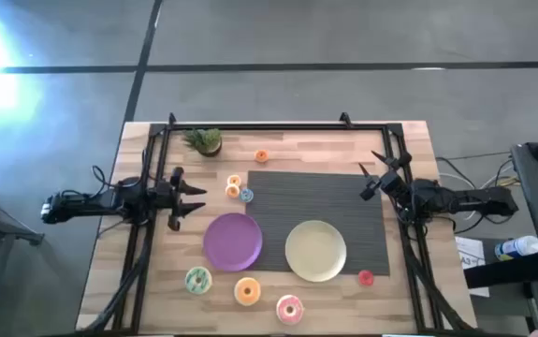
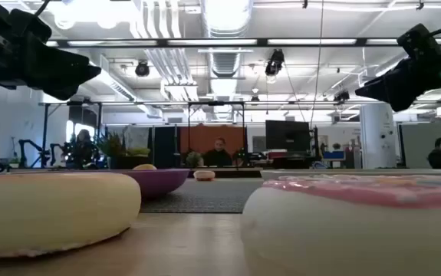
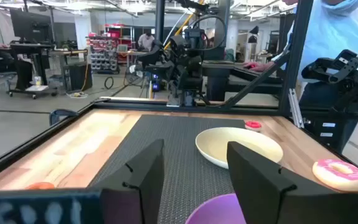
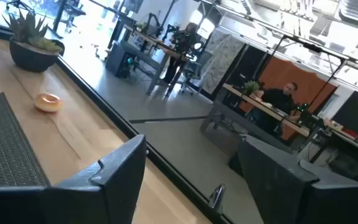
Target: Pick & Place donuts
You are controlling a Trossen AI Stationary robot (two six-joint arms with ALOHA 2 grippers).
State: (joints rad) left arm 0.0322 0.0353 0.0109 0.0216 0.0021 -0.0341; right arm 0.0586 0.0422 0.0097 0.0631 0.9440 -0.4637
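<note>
In the high view three larger donuts lie in a row near the table's near edge: green (image 1: 197,279), orange (image 1: 247,291), pink (image 1: 289,308). A small red donut (image 1: 365,277) lies right of the yellow plate (image 1: 315,250). A small orange donut (image 1: 261,156) sits near the far edge, and cream (image 1: 234,181) and blue (image 1: 246,195) donuts lie left of the dark mat (image 1: 343,201). My left gripper (image 1: 196,199) hovers open, left of the purple plate (image 1: 232,241). My right gripper (image 1: 366,182) hovers open over the mat's far right corner.
A small potted plant (image 1: 204,140) stands near the far edge, left of the small orange donut. A black frame (image 1: 278,128) runs along the table's far edge and both sides. People sit at desks in the room beyond the table.
</note>
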